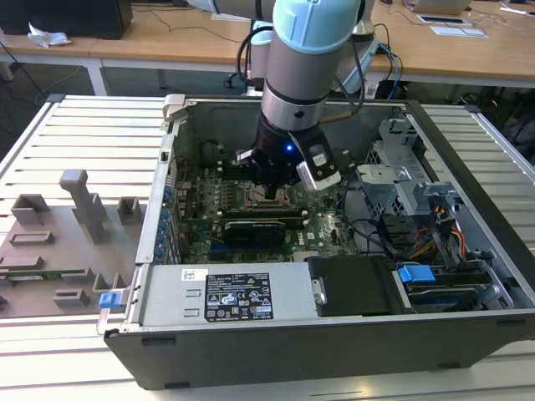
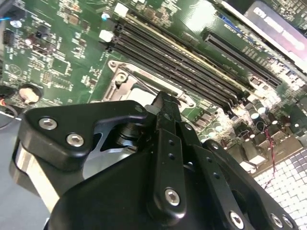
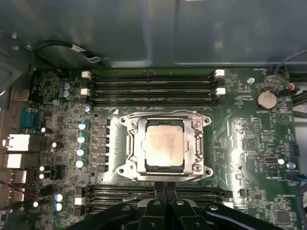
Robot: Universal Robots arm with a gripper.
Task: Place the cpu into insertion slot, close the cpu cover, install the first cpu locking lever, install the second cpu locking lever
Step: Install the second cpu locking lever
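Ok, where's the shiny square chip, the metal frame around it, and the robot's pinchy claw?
cpu [image 3: 164, 144]: first wrist view, middle of its silver-beige top.
cpu cover [image 3: 136, 147]: first wrist view, one side bar of the grey frame lying flat around the chip.
gripper [image 3: 166, 188]: first wrist view, its fingertips at the frame's edge.

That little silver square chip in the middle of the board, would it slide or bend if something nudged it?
The cpu looks flat and rigid, with a metal top, so it probably would not bend. It sits seated in the insertion slot with the cpu cover framing it, so a nudge likely would not shift it. Its smooth top may be slippery.
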